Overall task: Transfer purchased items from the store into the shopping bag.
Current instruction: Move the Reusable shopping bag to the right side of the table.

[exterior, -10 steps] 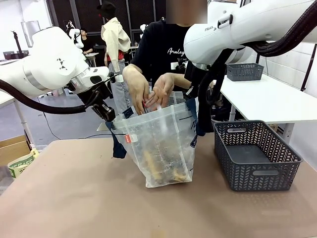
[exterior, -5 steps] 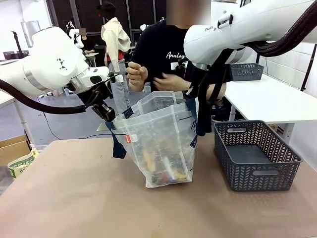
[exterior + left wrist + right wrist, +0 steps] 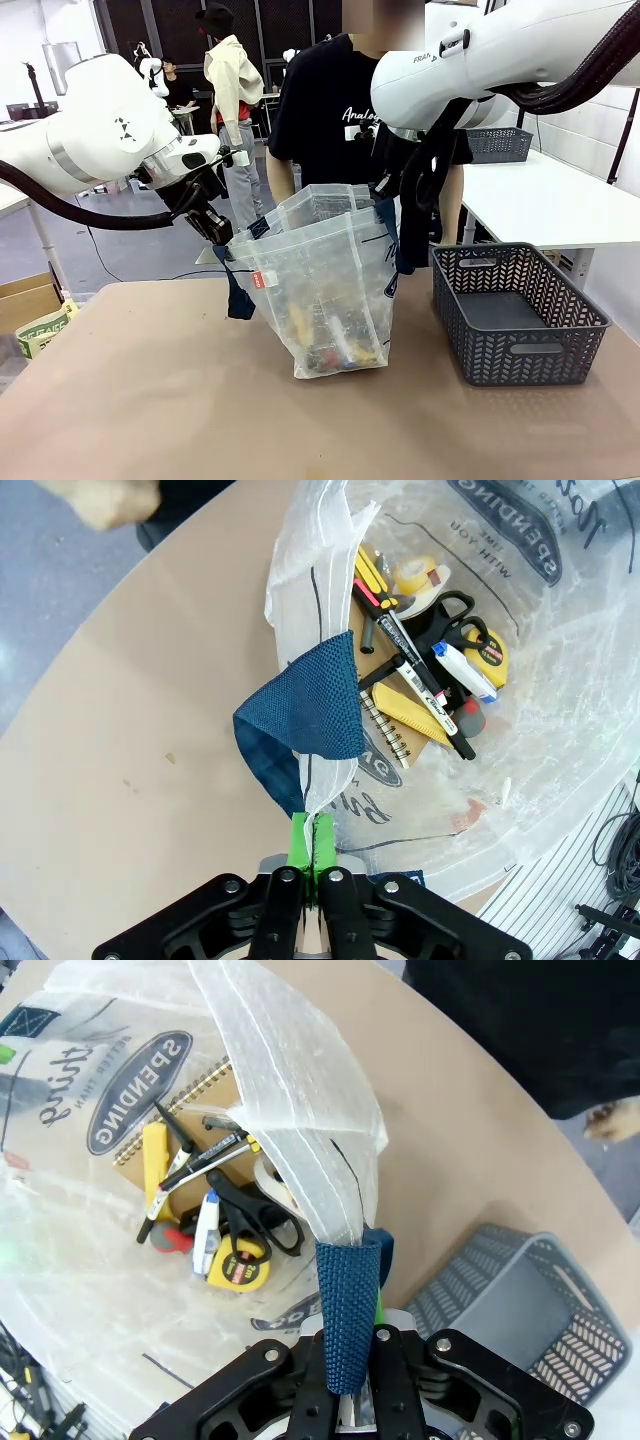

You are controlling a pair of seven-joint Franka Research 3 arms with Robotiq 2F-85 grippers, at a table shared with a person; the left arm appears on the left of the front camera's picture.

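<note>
The shopping bag point(image 3: 320, 290) stands upright on the tabletop point(image 3: 150, 400), its mouth held wide between the two arms. At the bag's left edge, the left gripper point(image 3: 313, 830) has its jaws pressed together on the thin clear rim, just below the spot where a navy handle point(image 3: 305, 710) folds over. At the bag's right edge, the right gripper point(image 3: 352, 1345) has its jaws clamped on the other navy handle point(image 3: 348, 1290), which hangs down from between them. The purchased items lie in a heap on the bag's bottom. They include black-handled scissors point(image 3: 455, 615), a yellow tape measure point(image 3: 487, 652), a black marker point(image 3: 425, 695), a spiral notebook point(image 3: 395, 735), a roll of clear tape point(image 3: 415, 575) and a white tube with a blue cap point(image 3: 462, 670). Dark oval print runs across the bag's side, and a small red-and-white tag point(image 3: 262, 279) sits on its front near the left edge. The store, a dark grey openwork basket point(image 3: 520, 360), rests on the tabletop just to the right of the bag without touching it. Behind the bag, at the far side, a person in a black T-shirt point(image 3: 325, 110) stands upright with arms down. A blurred hand point(image 3: 610, 1120) shows beyond the bag in the right wrist view.
</note>
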